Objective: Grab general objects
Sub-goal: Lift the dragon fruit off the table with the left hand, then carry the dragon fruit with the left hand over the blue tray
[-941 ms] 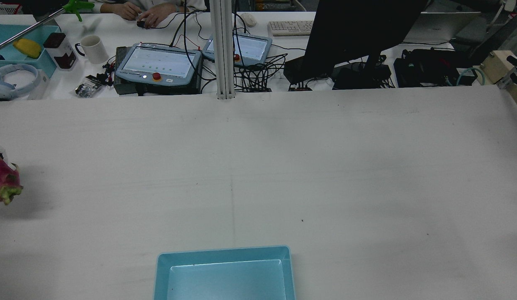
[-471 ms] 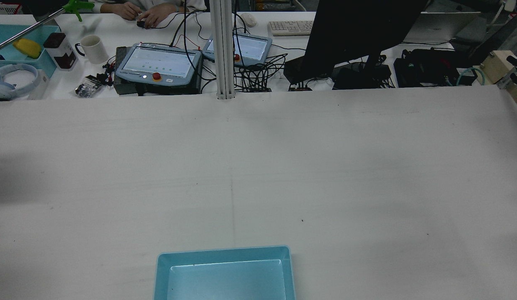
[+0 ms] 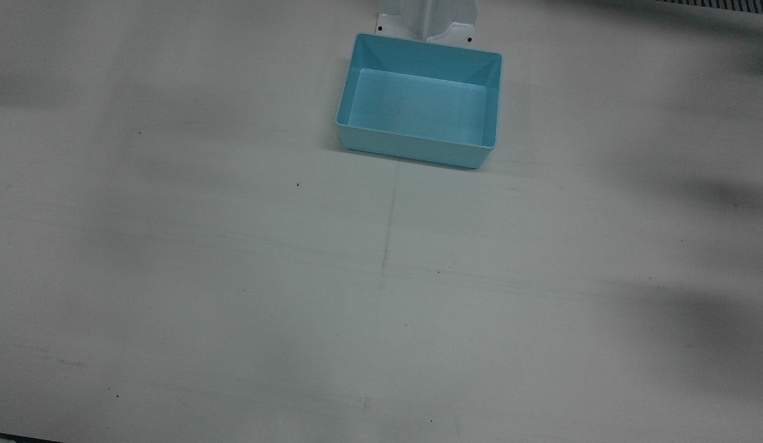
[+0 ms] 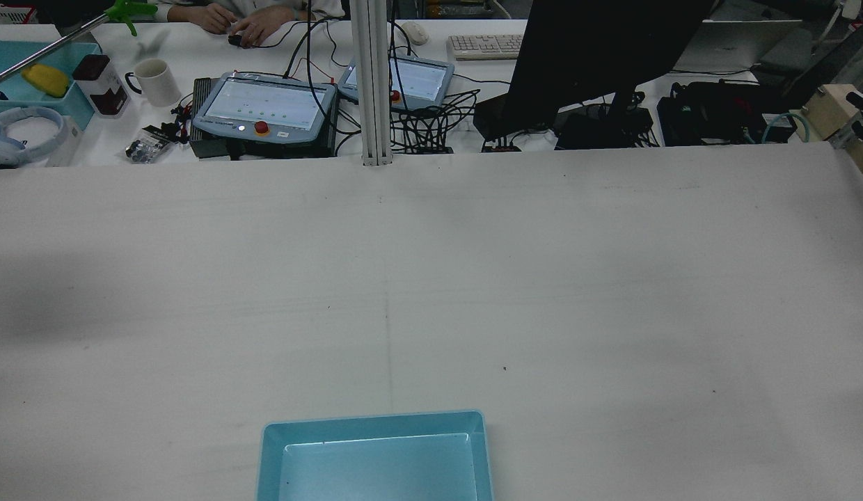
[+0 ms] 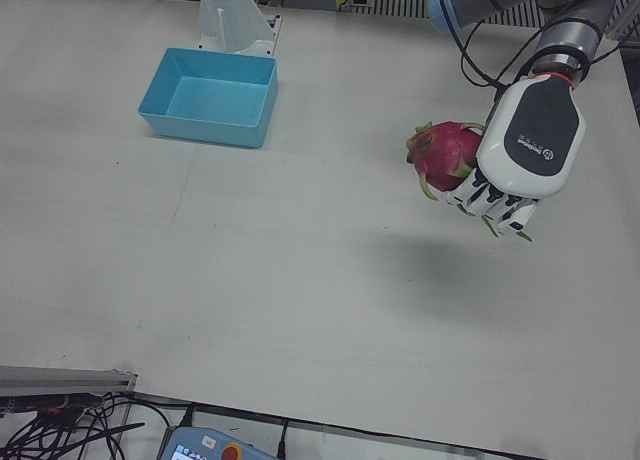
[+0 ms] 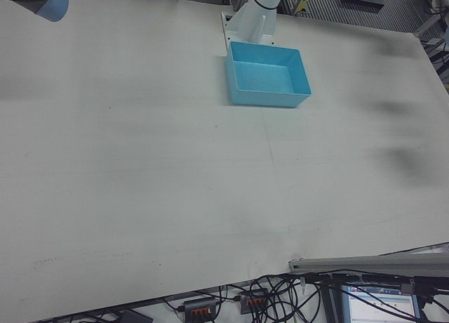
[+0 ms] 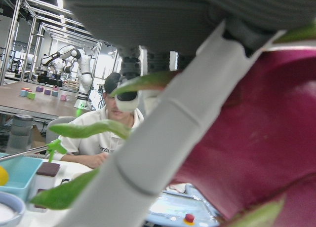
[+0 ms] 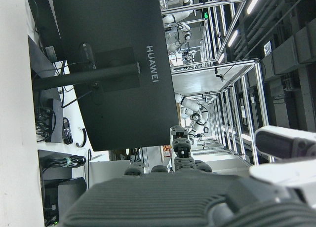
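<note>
- Dragon fruit [image 5: 444, 154]: magenta skin, green-tipped scales, raised clear of the table [image 5: 300, 280].
- Left hand [image 5: 515, 155]: fingers wrapped around the fruit.
- Right hand [image 8: 207, 197]: open and empty.

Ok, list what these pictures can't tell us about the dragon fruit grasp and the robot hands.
- Left robot hand, left-front view: its white back hides how the fingers wrap the dragon fruit.
- Dragon fruit, left hand view: too close, cut off by the edges.
- Right robot hand, right hand view: only a cropped part shows.
- Blue bin, rear view: near side cut off by the bottom edge.
</note>
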